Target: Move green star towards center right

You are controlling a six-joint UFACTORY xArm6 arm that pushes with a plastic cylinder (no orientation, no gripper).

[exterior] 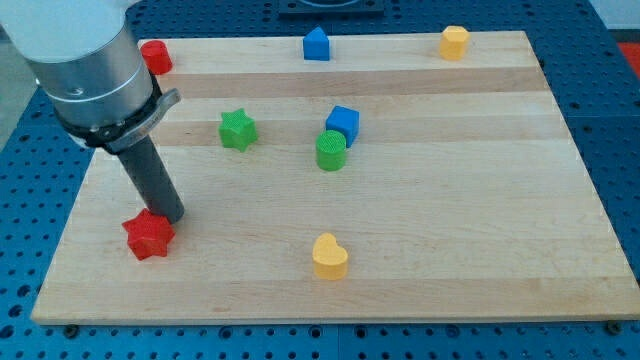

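Observation:
The green star (238,130) lies on the wooden board (450,200), left of the middle. My tip (170,216) is at the lower left, touching the upper right edge of the red star (148,235). The tip is well below and to the left of the green star, apart from it. The rod rises from the tip to the arm's grey body at the view's top left.
A green cylinder (331,151) touches a blue cube (343,123) near the middle. A yellow heart (329,257) lies at the bottom centre. A blue house-shaped block (316,45), a yellow block (454,42) and a red block (156,56) lie along the top edge.

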